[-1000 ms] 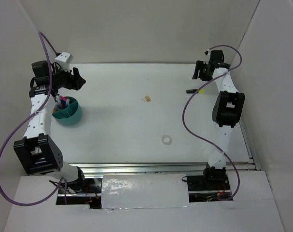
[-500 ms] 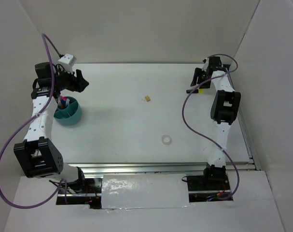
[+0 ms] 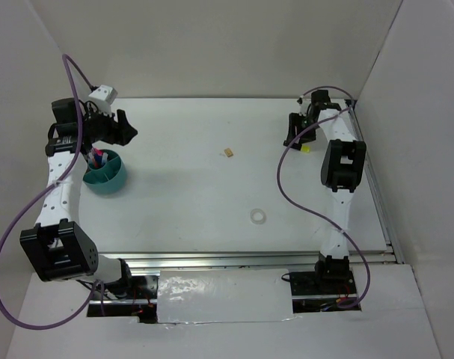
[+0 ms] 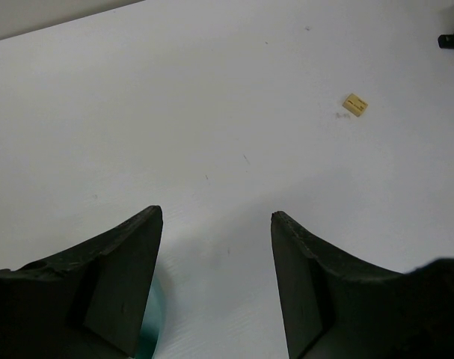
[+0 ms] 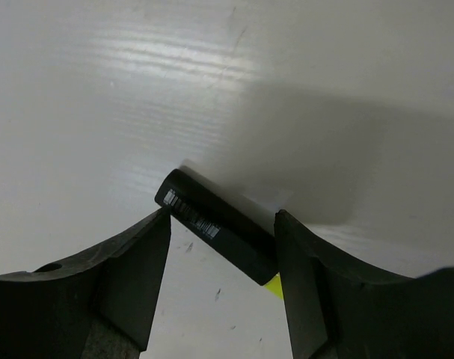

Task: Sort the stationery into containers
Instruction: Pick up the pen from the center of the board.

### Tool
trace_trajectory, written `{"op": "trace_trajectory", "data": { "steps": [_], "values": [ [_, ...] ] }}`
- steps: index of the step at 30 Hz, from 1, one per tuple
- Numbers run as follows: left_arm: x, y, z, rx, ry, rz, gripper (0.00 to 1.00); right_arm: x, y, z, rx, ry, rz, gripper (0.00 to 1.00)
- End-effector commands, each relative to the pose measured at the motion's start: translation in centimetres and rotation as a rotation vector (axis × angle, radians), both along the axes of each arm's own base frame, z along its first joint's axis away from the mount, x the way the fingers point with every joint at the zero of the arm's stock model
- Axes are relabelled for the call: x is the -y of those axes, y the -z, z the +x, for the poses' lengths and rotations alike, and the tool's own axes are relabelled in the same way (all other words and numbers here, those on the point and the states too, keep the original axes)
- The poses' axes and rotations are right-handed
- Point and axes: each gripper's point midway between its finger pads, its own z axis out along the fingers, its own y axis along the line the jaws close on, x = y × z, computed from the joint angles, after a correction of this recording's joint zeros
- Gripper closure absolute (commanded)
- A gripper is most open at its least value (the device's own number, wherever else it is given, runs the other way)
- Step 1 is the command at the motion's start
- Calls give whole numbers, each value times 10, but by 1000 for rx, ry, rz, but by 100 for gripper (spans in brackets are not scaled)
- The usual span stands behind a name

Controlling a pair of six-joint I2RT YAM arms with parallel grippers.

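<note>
The black-yellow marker (image 5: 215, 224) lies on the white table at the far right, its yellow end just showing in the top view (image 3: 306, 147). My right gripper (image 5: 223, 217) is open and low over it, one finger on each side (image 3: 294, 137). The teal cup (image 3: 105, 176) stands at the far left with pink, blue and red pens (image 3: 97, 158) upright inside. My left gripper (image 3: 129, 127) is open and empty just behind the cup, whose rim shows in the left wrist view (image 4: 150, 329). The tan eraser (image 3: 228, 152) (image 4: 354, 104) lies mid-table. The clear tape ring (image 3: 257, 217) lies nearer the front.
White walls close in the table on the left, back and right. Purple cables (image 3: 286, 179) loop from both arms over the table's sides. A metal rail (image 3: 249, 258) runs along the near edge.
My right gripper has moved left and down onto the black-yellow marker, which now sits between its open fingers. My left gripper has hardly moved behind the cup.
</note>
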Motion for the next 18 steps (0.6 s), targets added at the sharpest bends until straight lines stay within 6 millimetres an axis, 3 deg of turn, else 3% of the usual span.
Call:
{"op": "trace_trajectory", "data": {
  "steps": [1,5,12,13,14,18],
  "values": [
    [2,-13,-9,42,24,14,28,-10,14,-45,-143,-81,-48,35],
    [1,-13,-10,39,22,10,28,-7,19,-56,-150,-115,-121,34],
    [3,-14,-14,37,34,8,28,-1,16,-59,-149,-154,-212,35],
    [3,-14,-14,39,36,10,28,0,14,-56,-143,-162,-225,38],
    [5,-15,-15,45,48,12,28,-13,15,-55,-142,-192,-237,39],
    [10,-18,-17,58,83,16,28,-19,18,-55,-161,-237,-298,49]
  ]
}}
